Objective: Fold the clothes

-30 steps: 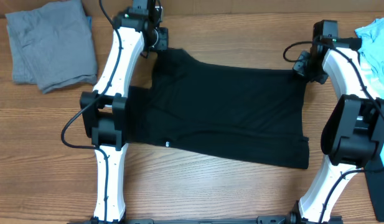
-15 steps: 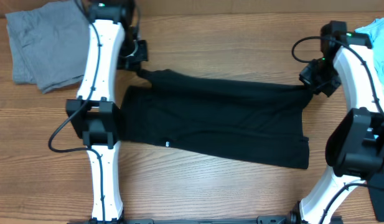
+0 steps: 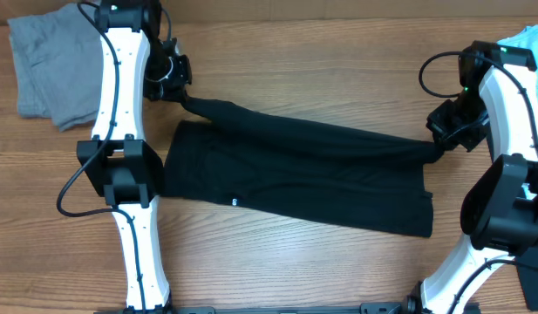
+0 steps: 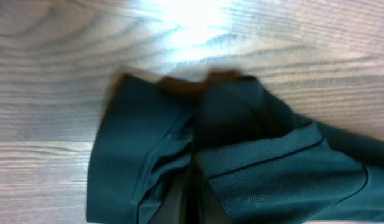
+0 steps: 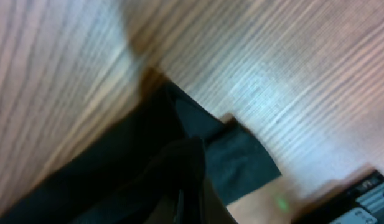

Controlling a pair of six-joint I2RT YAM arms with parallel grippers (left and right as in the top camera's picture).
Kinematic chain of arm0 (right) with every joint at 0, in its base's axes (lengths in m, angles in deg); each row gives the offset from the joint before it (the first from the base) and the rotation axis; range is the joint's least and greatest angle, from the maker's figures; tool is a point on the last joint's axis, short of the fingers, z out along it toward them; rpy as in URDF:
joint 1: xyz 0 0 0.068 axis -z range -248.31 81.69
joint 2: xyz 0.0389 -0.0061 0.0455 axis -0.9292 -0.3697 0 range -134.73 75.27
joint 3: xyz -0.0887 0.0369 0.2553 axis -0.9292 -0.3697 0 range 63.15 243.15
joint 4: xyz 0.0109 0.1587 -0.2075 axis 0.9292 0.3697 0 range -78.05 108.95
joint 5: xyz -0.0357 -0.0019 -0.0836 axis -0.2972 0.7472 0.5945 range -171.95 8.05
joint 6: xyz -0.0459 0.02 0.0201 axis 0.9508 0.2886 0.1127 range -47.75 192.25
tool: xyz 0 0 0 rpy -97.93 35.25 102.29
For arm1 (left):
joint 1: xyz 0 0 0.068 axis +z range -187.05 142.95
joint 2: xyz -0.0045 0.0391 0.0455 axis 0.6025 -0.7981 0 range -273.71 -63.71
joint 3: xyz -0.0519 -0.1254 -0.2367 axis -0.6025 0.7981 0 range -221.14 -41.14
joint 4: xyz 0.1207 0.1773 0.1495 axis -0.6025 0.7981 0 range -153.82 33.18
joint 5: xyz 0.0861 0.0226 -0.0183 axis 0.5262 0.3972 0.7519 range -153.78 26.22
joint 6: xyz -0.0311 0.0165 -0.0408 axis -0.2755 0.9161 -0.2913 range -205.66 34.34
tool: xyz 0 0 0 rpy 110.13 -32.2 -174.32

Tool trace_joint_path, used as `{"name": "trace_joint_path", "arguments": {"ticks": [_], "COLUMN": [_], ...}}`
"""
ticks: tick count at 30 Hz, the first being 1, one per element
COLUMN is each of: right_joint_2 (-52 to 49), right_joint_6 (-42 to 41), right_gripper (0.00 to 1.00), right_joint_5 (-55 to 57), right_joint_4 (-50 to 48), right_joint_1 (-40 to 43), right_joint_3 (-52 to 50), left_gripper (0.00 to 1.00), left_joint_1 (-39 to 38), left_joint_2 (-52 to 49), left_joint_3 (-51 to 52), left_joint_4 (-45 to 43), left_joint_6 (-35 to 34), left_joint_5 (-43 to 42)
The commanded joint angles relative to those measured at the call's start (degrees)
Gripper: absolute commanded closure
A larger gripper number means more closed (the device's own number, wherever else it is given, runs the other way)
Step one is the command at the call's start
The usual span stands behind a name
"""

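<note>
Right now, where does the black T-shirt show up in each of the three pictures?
Overhead: the black T-shirt lies stretched across the middle of the picture.
Left wrist: its bunched corner fills the lower half.
Right wrist: another corner fills the lower left.
Shared landmark: the wood-grain table beneath it, in every view.

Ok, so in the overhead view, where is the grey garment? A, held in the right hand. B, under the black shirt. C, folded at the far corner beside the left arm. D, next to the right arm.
C: the grey garment lies folded at the far corner by the left arm, apart from the black T-shirt, which is stretched between the left hand and right hand.
</note>
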Motion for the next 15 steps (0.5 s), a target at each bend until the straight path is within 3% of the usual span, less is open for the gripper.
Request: {"name": "trace_joint_path", "arguments": {"ticks": [1,10,15], "right_joint_2": [2.29,10.03,11.06], "right_joint_6": [-0.79,-0.79,-1.9], "right_gripper": [0.96,0.96,0.96], "right_joint_5": [1.66,1.66,1.68], "right_joint_4": [1.05,0.66,-2.03], "right_joint_1": [0.0,-2.38,-4.9], "right_joint_3": [0.94,-4.61,-11.37], "left_gripper": [0.96,0.96,0.96], "left_joint_1": [-0.5,-0.5,-0.52], "left_joint_2": [2.86,15.56,17.33], "left_joint_3": [7.21,19.93,24.06], "left_joint_4": [0.24,0.24,0.24], "left_joint_6": [1.51,2.99,3.89], "left_joint_5": [0.48,4.13,4.35]}}
